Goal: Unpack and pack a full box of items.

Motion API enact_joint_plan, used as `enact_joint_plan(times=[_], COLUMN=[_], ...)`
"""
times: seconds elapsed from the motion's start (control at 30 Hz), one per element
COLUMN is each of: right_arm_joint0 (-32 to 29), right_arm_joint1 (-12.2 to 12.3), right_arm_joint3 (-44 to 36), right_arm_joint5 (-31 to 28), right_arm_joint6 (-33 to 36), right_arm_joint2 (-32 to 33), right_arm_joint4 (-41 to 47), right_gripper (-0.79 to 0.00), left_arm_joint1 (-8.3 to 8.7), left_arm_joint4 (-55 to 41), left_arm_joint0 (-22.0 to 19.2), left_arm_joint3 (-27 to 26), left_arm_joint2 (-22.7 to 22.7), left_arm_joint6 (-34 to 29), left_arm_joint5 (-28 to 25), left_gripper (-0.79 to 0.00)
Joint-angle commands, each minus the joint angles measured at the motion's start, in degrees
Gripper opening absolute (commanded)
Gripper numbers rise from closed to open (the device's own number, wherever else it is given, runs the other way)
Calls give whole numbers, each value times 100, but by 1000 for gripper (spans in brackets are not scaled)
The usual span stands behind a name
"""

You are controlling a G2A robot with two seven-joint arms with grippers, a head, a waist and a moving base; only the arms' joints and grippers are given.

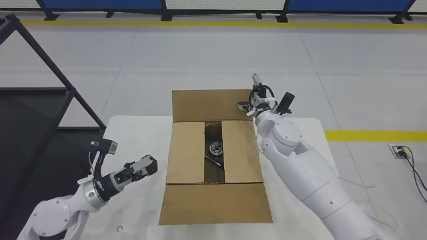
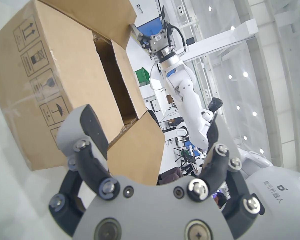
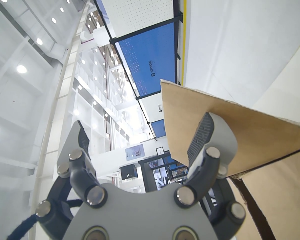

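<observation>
A brown cardboard box [image 1: 187, 152] sat in the middle of a white table [image 1: 137, 140]. Its top was open. The far flap [image 1: 212, 105] and the near flap [image 1: 215, 203] lay spread outward. The two side flaps were folded partway in, with a dark gap between them. Through the gap some small things [image 1: 216, 149] could be seen down inside the box, one of them round, but they were too small to name.

The left gripper [image 1: 143, 167] hung over the table on the left side of the box, near it but not touching. Its fingers [image 2: 90, 123] were wide apart and held nothing.

The right gripper [image 1: 255, 99] was up at the far right corner of the box, beside the far flap. Its fingers [image 3: 202, 136] were apart too, with nothing between them. One finger was right against the edge of that flap [image 3: 252, 136]; I could not tell if it touched.
</observation>
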Motion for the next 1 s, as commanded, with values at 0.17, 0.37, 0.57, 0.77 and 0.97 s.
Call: enact_joint_plan(times=[0.17,0.37,0.57,0.77,0.97], right_arm_joint0=[262,464,560,560,542], right_arm_joint1=[-334,-646,-875,-875,-878], right_arm_joint3=[591,1119,1419,1419,1393], right_arm_joint5=[-77,-273,-498,-498,-490], right_arm_joint6=[-472,-622,-800,-800,-783], right_arm_joint2=[-182,-344,-429,-429,-433], right_arm_joint4=[49,45,83,83,72], right_gripper=[0,0,0,0,0], left_arm_joint1=[5,6,5,5,4], left_arm_joint4=[-79,-107,-175,-171,-172], left_arm_joint0=[103,137,170,174,183], left_arm_joint3=[-17,1,8,7,-1], left_arm_joint2=[-57,-73,-94,-98,-98], left_arm_joint6=[52,108,148,155,184], left_arm_joint5=[-19,-2,-6,-16,-9], left_gripper=[0,0,0,0,0])
